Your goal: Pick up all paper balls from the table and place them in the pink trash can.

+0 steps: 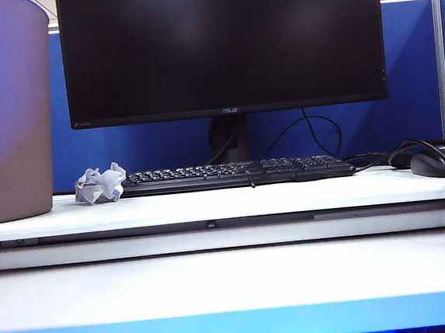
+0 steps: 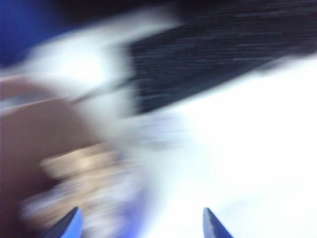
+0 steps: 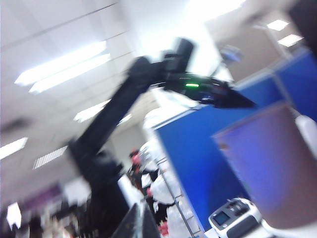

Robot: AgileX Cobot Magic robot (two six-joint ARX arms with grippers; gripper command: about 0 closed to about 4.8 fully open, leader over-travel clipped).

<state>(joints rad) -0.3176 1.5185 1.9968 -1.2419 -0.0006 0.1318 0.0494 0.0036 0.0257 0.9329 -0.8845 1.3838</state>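
A pale crumpled paper ball lies on the raised white shelf of the table, between the pink trash can and the keyboard. No gripper shows in the exterior view. The left wrist view is badly blurred. My left gripper is open, its blue fingertips wide apart with nothing between them. Beneath it are a brownish blur and white surface. In the right wrist view the left arm reaches high above the pink trash can. My right gripper is shut and empty, pointing up towards the ceiling.
A large black monitor stands behind a black keyboard on the shelf. A mouse and cables lie at the right. A blue partition closes off the back. A desk phone sits below the can.
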